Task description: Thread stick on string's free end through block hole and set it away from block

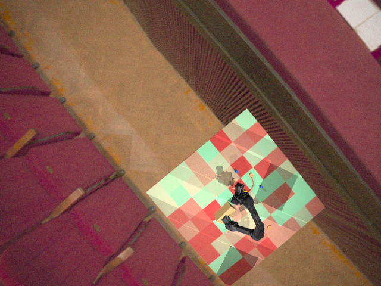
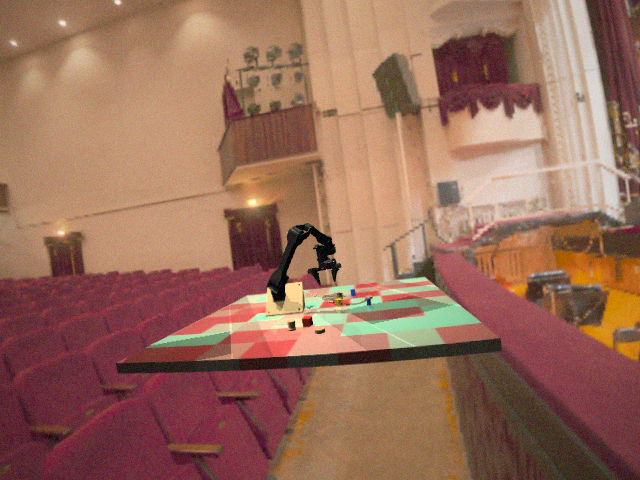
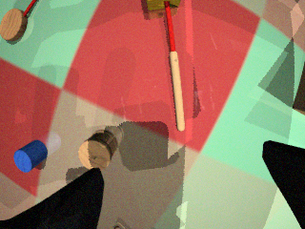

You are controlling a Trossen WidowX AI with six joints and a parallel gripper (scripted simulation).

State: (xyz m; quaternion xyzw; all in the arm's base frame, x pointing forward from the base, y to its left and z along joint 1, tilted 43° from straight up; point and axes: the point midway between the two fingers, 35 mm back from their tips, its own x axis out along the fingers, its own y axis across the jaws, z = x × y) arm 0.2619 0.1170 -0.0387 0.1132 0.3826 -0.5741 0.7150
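Note:
My gripper (image 2: 326,282) (image 3: 186,165) is open and empty, above the table. The stick (image 3: 176,91) lies on the table ahead of the fingertips, touching neither finger. Red string (image 3: 170,29) runs from its far end to the yellowish block (image 3: 162,6) (image 2: 338,299) (image 1: 246,191), which is cut off at the wrist view's top edge. The round wooden button (image 1: 251,174) (image 3: 13,25) stands on the block's other side, and string curves from it towards the block. The hole is hidden, and the arm partly covers the block in the top view.
A wooden cylinder (image 3: 97,150) lies close to the left finger, with a blue cylinder (image 3: 30,156) (image 1: 236,171) beyond. Another blue cylinder (image 1: 261,186) (image 2: 369,301) is past the string. Thin loose sticks (image 1: 209,177) lie at one side. A red cube (image 2: 307,320) and a loose disc (image 2: 319,330) (image 1: 269,227) are near the base.

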